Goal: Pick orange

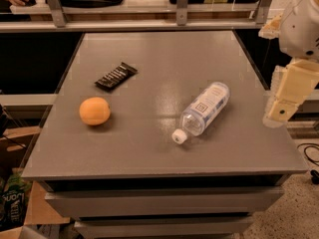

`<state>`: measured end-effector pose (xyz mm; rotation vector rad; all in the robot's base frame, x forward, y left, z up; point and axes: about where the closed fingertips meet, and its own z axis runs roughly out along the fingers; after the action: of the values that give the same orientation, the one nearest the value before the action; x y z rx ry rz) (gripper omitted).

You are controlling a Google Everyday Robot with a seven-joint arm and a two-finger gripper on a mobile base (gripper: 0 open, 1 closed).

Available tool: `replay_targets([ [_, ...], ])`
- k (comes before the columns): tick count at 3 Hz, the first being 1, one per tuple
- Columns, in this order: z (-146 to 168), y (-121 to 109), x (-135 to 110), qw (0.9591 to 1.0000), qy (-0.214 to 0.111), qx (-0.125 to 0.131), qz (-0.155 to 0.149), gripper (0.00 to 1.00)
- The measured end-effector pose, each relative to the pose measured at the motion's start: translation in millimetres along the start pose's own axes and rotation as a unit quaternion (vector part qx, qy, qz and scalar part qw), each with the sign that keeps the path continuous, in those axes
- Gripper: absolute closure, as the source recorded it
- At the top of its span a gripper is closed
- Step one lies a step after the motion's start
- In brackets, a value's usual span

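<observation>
The orange [94, 111] is a small round fruit resting on the left part of the grey table [164, 68], just in front of a dark snack bar. My gripper [280, 108] is a cream-coloured piece hanging from the white arm [300, 26] at the right edge of the view. It hovers over the table's right edge, far from the orange, with a bottle lying between them. It holds nothing that I can see.
A clear plastic bottle [203, 111] lies on its side right of centre, white cap toward the front. A dark wrapped snack bar [116, 76] lies at the back left. A railing and shelf [149, 24] run behind the table. Boxes [15, 203] stand on the floor at the left.
</observation>
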<state>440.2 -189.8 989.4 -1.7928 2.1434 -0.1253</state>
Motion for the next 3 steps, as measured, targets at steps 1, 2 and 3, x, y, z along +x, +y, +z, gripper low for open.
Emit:
replay_targets([
  [1, -0.5, 5.1, -44.3, 0.998, -0.004, -0.005, -0.062, 0.0],
  [2, 2.9, 12.3, -111.2, 0.9904, -0.014, -0.01, -0.137, 0.0],
  [3, -0.5, 12.2, -113.5, 0.9902, -0.017, -0.005, -0.138, 0.0],
])
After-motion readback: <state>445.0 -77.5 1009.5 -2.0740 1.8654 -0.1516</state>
